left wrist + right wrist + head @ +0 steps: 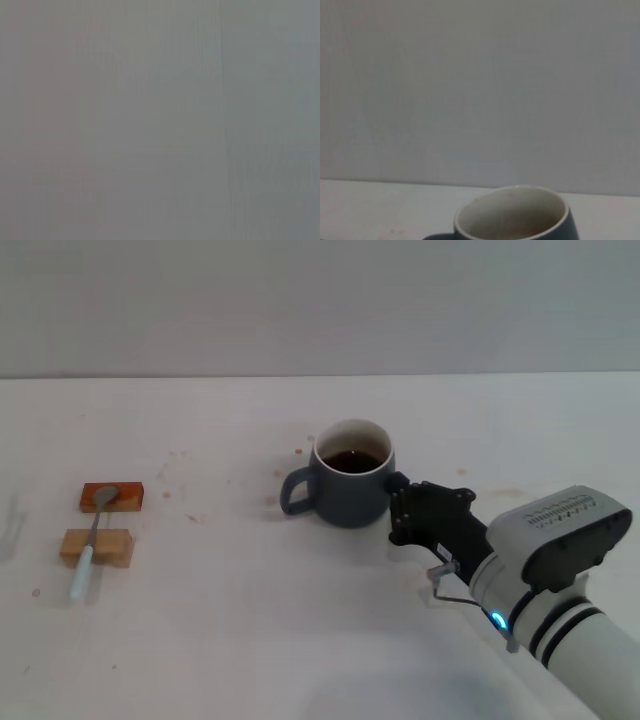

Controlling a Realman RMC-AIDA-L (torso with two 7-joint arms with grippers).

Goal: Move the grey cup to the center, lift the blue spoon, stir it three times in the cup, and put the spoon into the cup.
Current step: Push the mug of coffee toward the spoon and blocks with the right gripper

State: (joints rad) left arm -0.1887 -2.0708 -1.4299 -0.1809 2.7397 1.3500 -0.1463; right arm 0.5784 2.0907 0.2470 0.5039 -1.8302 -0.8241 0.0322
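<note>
R gripper [400, 508] sat against grey cup [348, 487] at desk [300, 640] centre; fingers shut, not gripping. Blue spoon [92, 537] lay across two wooden blocks [96, 546], far left.

We see what looks like a robot test bench in a lab, not a home: a bare white table [300, 640] with faint stains, backed by a plain grey wall [320, 300]. On it are a few staged props, among them two small wooden blocks [97, 546] propping up a spoon [92, 540].
</note>
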